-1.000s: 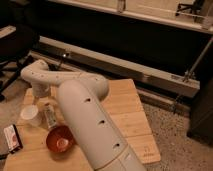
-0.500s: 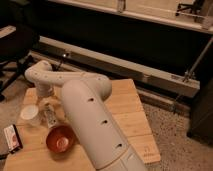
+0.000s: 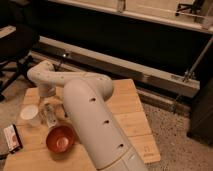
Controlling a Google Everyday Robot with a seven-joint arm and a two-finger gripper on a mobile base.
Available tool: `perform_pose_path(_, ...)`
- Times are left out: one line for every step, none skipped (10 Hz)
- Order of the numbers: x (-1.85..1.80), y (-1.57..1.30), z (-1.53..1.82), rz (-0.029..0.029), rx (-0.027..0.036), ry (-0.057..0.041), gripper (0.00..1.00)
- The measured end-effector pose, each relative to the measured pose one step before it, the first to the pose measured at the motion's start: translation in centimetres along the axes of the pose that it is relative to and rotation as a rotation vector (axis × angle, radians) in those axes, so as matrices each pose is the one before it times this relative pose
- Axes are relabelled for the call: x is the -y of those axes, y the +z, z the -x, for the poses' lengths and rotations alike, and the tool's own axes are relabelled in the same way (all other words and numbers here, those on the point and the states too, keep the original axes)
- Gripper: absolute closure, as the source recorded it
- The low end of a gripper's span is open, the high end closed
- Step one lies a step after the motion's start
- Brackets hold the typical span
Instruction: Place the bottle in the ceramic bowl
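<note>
**Student:** Where does the bottle (image 3: 50, 118) stand?

**Instructor:** Upright on the wooden table (image 3: 132, 117), in the table's left part as seen here, directly beneath the gripper (image 3: 49, 105). It reads as a slim, pale, translucent form with its top toward the wrist.

**Student:** And the ceramic bowl (image 3: 61, 139)?

**Instructor:** Just in front of the bottle, nearer the camera. It is round, glossy and orange-brown, and rests on the table. Bottle and bowl are near each other but apart.

**Student:** How do the jaws stand?

**Instructor:** Apart. The gripper points downward over the bottle. Whether its fingers touch the bottle cannot be made out.

**Student:** What lies around them?

**Instructor:** A white cup (image 3: 30, 114) stands just beside the bottle, on its left in view. A flat red, white and black packet (image 3: 12, 138) lies at the table's left edge, beside the bowl. The white arm (image 3: 95, 120) rises from the lower edge of the view, bends above the table and reaches left to the gripper. Beyond the table, a dark office chair (image 3: 17, 45) stands at upper left, and speckled floor (image 3: 175, 135) shows at right.
</note>
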Motion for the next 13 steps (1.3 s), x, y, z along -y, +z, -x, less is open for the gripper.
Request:
perform_pose_path(0.115,0.031,0.027,0.00000,0.00047,-0.00161,0.20)
perform_pose_path(-0.010,0.000,0.000,-0.00001,0.00004,0.00018,0.20)
perform_pose_path(-0.021,-0.005,-0.006,0.00004,-0.00013,0.00023,0.20)
perform_pose_path(-0.017,0.003,0.002,0.00008,0.00012,0.00022,0.20)
perform_pose_path(0.042,0.004,0.007,-0.00011,0.00005,-0.00057,0.20)
perform_pose_path(-0.006,0.004,0.001,0.00014,0.00002,-0.00004,0.20)
perform_pose_path(-0.012,-0.001,-0.002,0.00001,-0.00004,0.00020,0.20)
perform_pose_path(0.003,-0.001,0.002,-0.00006,0.00005,0.00002,0.20)
perform_pose_path(-0.025,0.004,0.001,0.00007,0.00008,0.00027,0.20)
perform_pose_path(-0.020,-0.003,-0.003,0.00002,-0.00007,0.00025,0.20)
perform_pose_path(-0.011,0.048,0.022,-0.00013,0.00093,-0.00070,0.20)
perform_pose_path(-0.222,0.074,0.180,0.01318,0.00296,-0.01191,0.20)
perform_pose_path(-0.243,-0.031,0.283,0.02627,0.00466,-0.01745,0.20)
